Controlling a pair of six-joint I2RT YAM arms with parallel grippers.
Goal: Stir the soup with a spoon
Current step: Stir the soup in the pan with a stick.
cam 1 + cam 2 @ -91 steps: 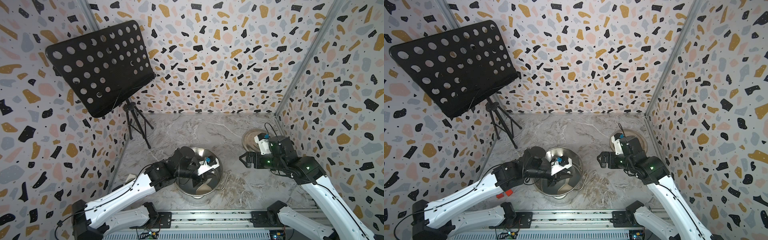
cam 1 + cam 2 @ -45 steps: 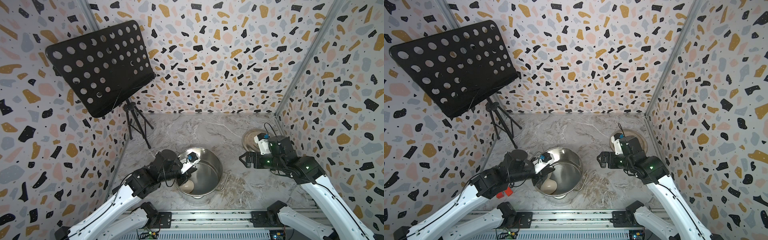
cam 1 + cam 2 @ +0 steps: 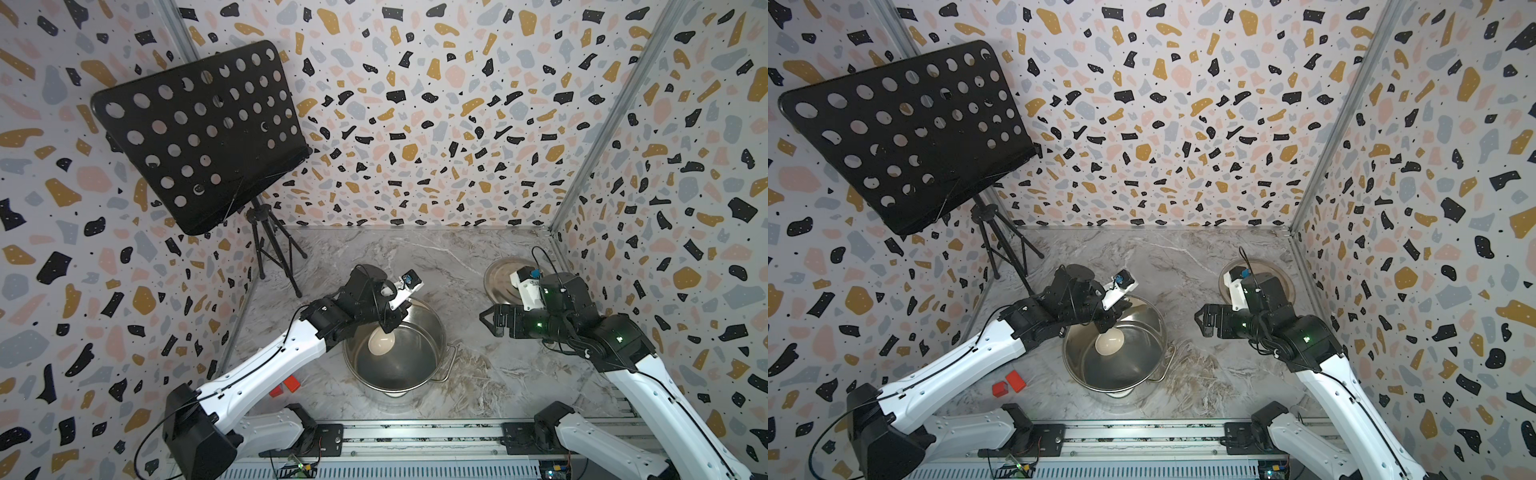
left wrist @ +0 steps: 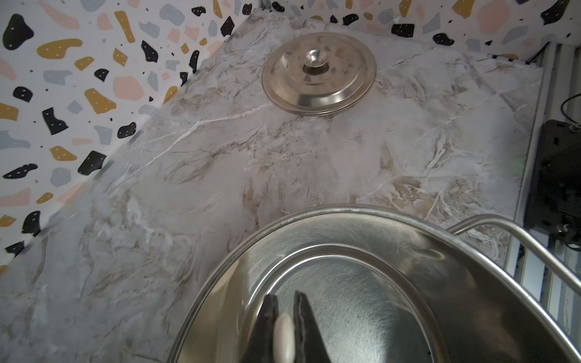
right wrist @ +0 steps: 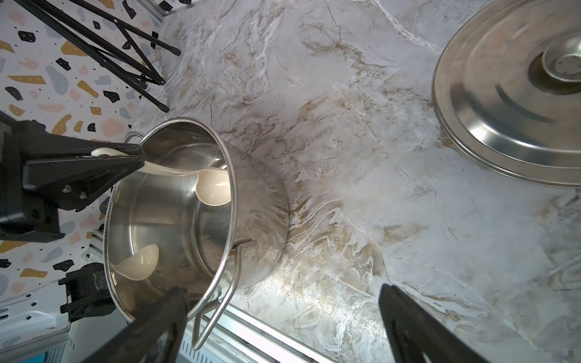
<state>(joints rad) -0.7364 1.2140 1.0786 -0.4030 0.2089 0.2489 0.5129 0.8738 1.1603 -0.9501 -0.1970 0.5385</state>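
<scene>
A large steel pot (image 3: 403,365) (image 3: 1125,365) stands at the front middle of the marble table. Its inside (image 4: 377,314) (image 5: 157,213) is bare shiny steel; no soup shows. My left gripper (image 3: 388,324) (image 3: 1102,325) (image 4: 284,298) hangs over the pot's far left rim, shut on the slim handle (image 4: 284,336) of the cream-white spoon. The spoon's round bowl (image 3: 381,341) (image 3: 1109,342) (image 5: 213,188) hangs inside the pot. To the right of the pot my right gripper (image 3: 488,322) (image 3: 1202,320) (image 5: 283,290) stands open and holds nothing.
The flat steel lid (image 3: 498,278) (image 4: 319,74) (image 5: 509,103) lies at the back right, partly under my right wrist. A black music stand (image 3: 199,133) on a tripod fills the back left corner. Two red blocks (image 3: 1009,384) lie at the front left. Patterned walls close three sides.
My left gripper has swept the spoon from the pot's right side round by the near left to the far left rim. The right arm has not moved.
</scene>
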